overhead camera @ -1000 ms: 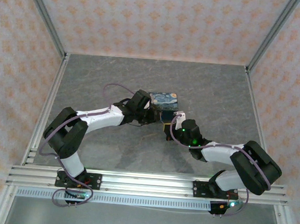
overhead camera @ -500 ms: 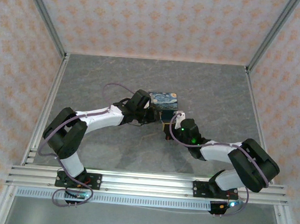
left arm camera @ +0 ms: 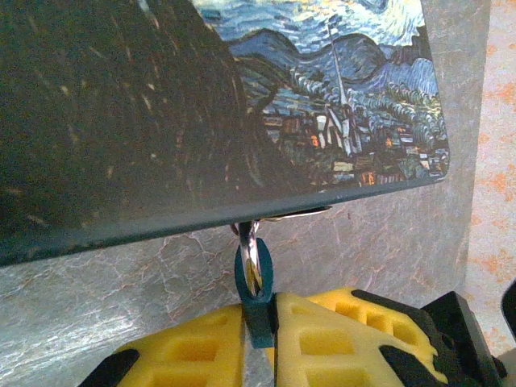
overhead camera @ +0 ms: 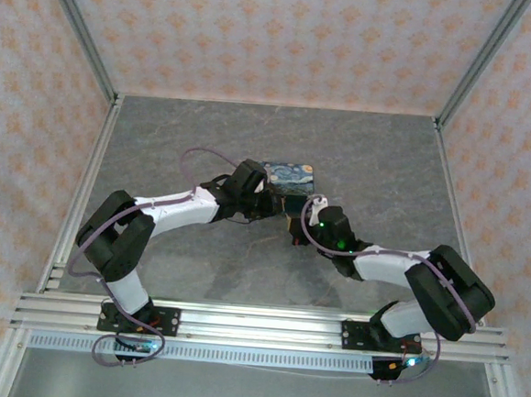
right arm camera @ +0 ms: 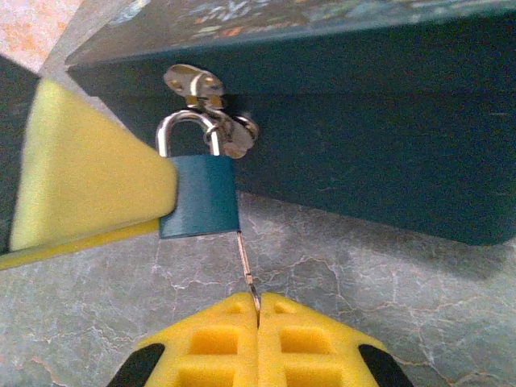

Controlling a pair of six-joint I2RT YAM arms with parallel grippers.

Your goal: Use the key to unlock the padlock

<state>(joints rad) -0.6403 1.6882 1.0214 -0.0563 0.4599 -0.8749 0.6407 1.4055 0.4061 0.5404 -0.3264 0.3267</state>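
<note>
Pinching thin key (right arm camera: 244, 262) flat between pressed-together fingers of right gripper (right arm camera: 258, 310), blade reaching just ahead into underside of padlock (right arm camera: 199, 205). Clamping left gripper (left arm camera: 260, 316) on padlock body from side, steadying it. Hanging by silvery shackle (right arm camera: 187, 129) from hasp (right arm camera: 193, 82) on blue box (right arm camera: 387, 121), directly beyond key. Judging padlock small, rigid, light, probably swinging on hasp, smooth metal probably slipping. Holding best at flat body sides, leaving shackle free. Judging key thin, easily bending; turning gently, no side force.

Jaws pinch key (right arm camera: 246, 262); tip at hanging padlock (right arm camera: 199, 196) underside.
</note>
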